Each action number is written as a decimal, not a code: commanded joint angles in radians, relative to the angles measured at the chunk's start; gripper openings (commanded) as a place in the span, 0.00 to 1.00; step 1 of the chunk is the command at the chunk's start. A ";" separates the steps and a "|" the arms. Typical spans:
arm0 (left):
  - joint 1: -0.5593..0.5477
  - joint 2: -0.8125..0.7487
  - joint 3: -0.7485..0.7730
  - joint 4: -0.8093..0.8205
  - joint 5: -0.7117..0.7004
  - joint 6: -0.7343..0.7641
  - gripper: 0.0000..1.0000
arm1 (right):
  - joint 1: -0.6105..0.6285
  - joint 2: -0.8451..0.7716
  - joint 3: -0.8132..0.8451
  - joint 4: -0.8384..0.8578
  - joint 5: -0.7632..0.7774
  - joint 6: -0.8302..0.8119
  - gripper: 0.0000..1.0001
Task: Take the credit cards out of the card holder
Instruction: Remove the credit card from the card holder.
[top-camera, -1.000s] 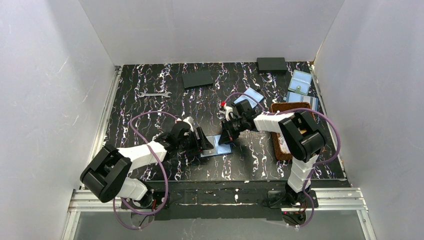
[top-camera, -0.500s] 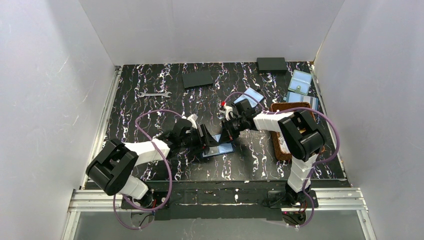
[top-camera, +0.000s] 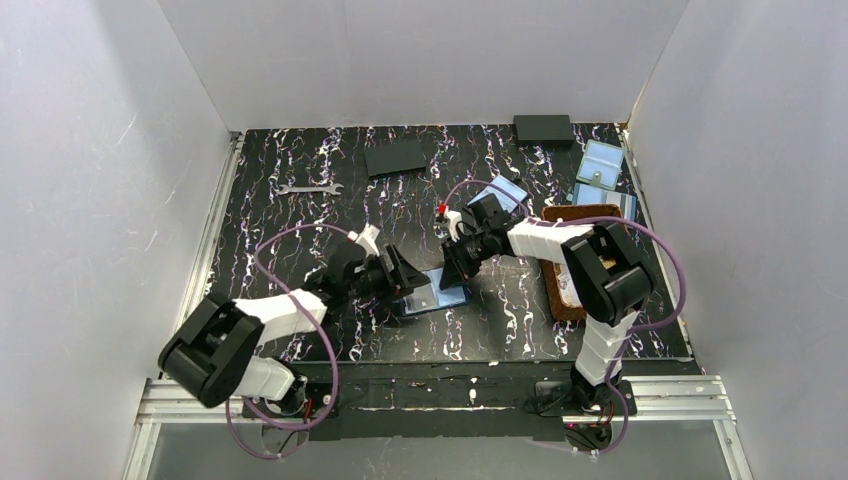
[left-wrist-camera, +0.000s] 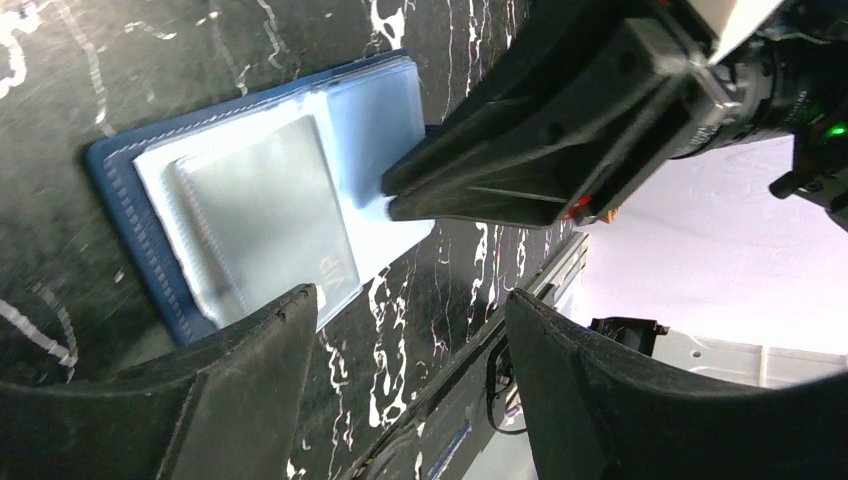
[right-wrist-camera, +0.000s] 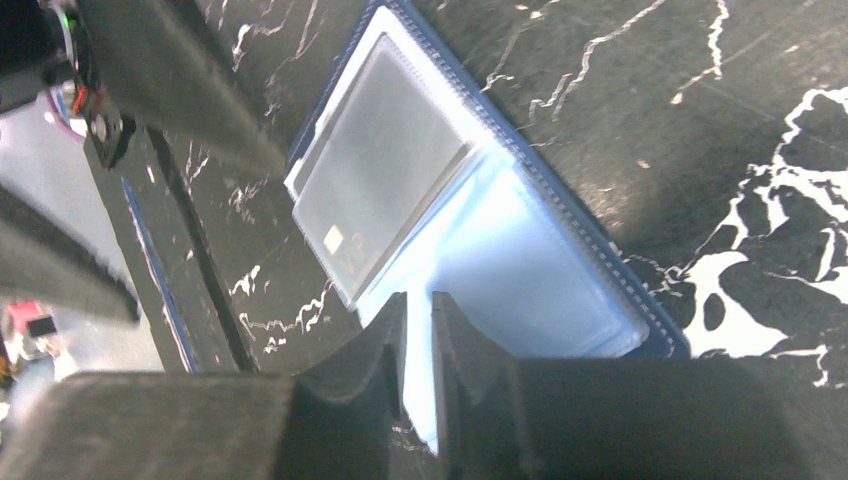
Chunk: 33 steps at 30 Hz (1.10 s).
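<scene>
The card holder (top-camera: 437, 297) lies open on the marbled table, a navy border (left-wrist-camera: 110, 170) round light blue pockets. A grey credit card (left-wrist-camera: 265, 215) sits inside the clear pocket of one half (right-wrist-camera: 385, 165). My right gripper (right-wrist-camera: 420, 297) is down on the other half, at its edge. Its jaws stand a narrow slit apart, with light blue pocket showing in the slit; in the left wrist view its tips (left-wrist-camera: 388, 200) touch the pocket's edge. My left gripper (left-wrist-camera: 410, 300) hovers wide open at the holder's near-left side (top-camera: 405, 280), holding nothing.
Two flat black pads (top-camera: 396, 157) (top-camera: 543, 127) and a wrench (top-camera: 310, 187) lie at the back. Pale blue pouches (top-camera: 603, 160) (top-camera: 497, 192) sit back right. A brown woven tray (top-camera: 575, 211) stands under my right arm. The table's front rail (left-wrist-camera: 520, 300) is close by.
My left gripper went in toward the holder, then drew back a little to the left. The holder shifted slightly with it. My right arm stayed at the holder's right half.
</scene>
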 joint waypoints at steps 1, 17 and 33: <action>0.020 -0.109 -0.071 -0.044 -0.055 -0.027 0.68 | 0.016 -0.105 0.037 -0.105 -0.063 -0.222 0.28; 0.022 0.067 -0.021 -0.067 0.019 -0.076 0.74 | 0.079 -0.007 0.059 -0.123 0.079 -0.215 0.46; 0.023 0.103 0.054 -0.059 0.051 -0.053 0.74 | 0.088 0.062 0.078 -0.144 0.045 -0.183 0.53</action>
